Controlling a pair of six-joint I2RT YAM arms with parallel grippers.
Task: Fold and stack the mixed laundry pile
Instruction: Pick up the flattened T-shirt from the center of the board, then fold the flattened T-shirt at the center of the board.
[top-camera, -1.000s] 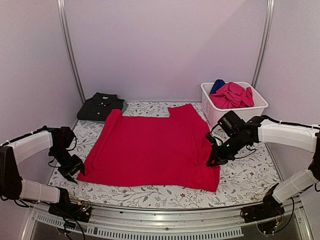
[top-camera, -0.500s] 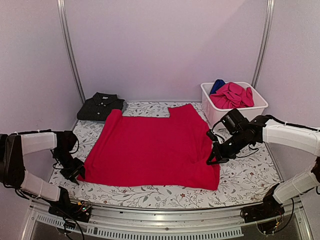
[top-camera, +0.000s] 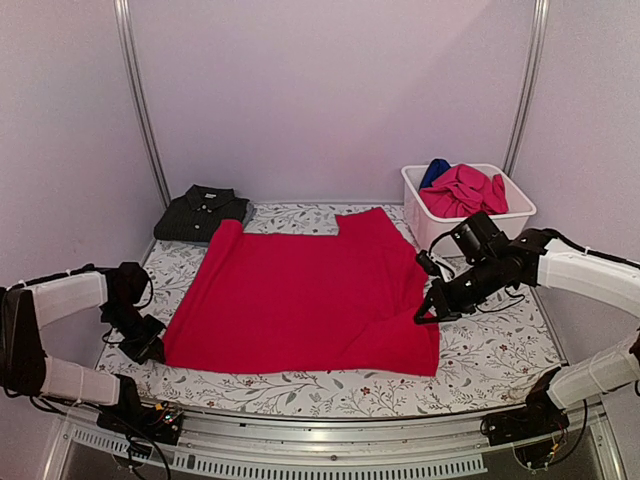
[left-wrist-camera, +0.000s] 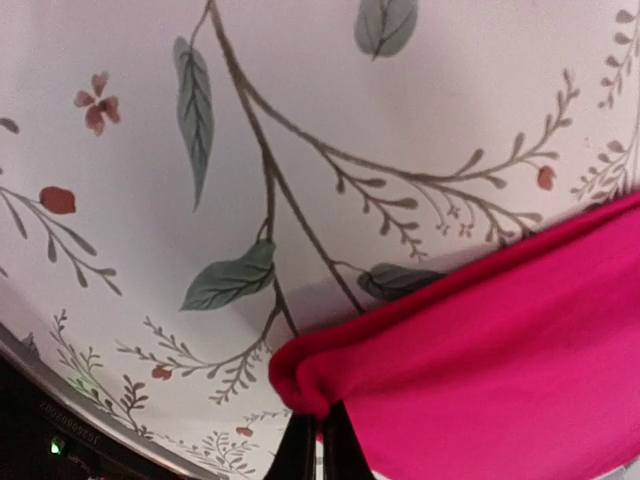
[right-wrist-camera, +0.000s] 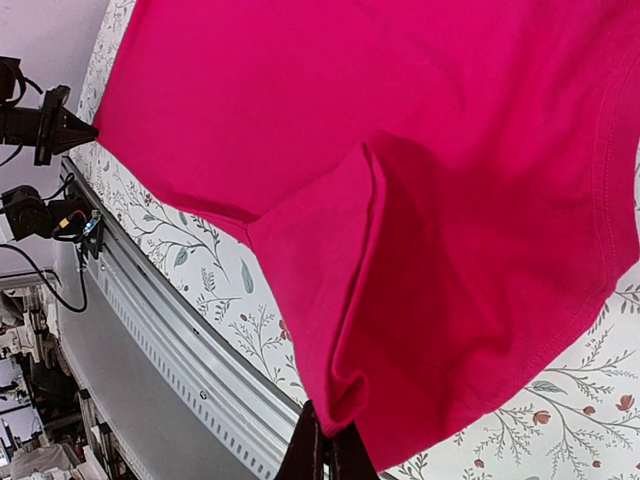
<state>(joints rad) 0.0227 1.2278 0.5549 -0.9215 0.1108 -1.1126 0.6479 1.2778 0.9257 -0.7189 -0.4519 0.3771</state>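
my left claw (left-wrist-camera: 320, 455) is pinched shut on the near left corner of the red tee (top-camera: 300, 295), which lies spread on the floral worktop (top-camera: 490, 360). my right claw (right-wrist-camera: 325, 452) is clamped on its right edge, lifting a fold. the charcoal polo (top-camera: 203, 212) sits folded at far left. the magenta garment (top-camera: 465, 190) and blue one (top-camera: 435, 170) lie in the white tub (top-camera: 520, 215).

Top camera's up high behind the arm bases, facing the back wall and taking in the whole table, with the red tee (top-camera: 300, 290) spread over the floral cloth (top-camera: 480, 365). Left wrist view is jammed right down at the table's near left corner, staring past the left gripper (left-wrist-camera: 318, 450) at the tee's corner and the leaf print. Right wrist view hangs higher by the right edge, looking back across the tee toward that same near left corner and the front rail (right-wrist-camera: 190, 370).
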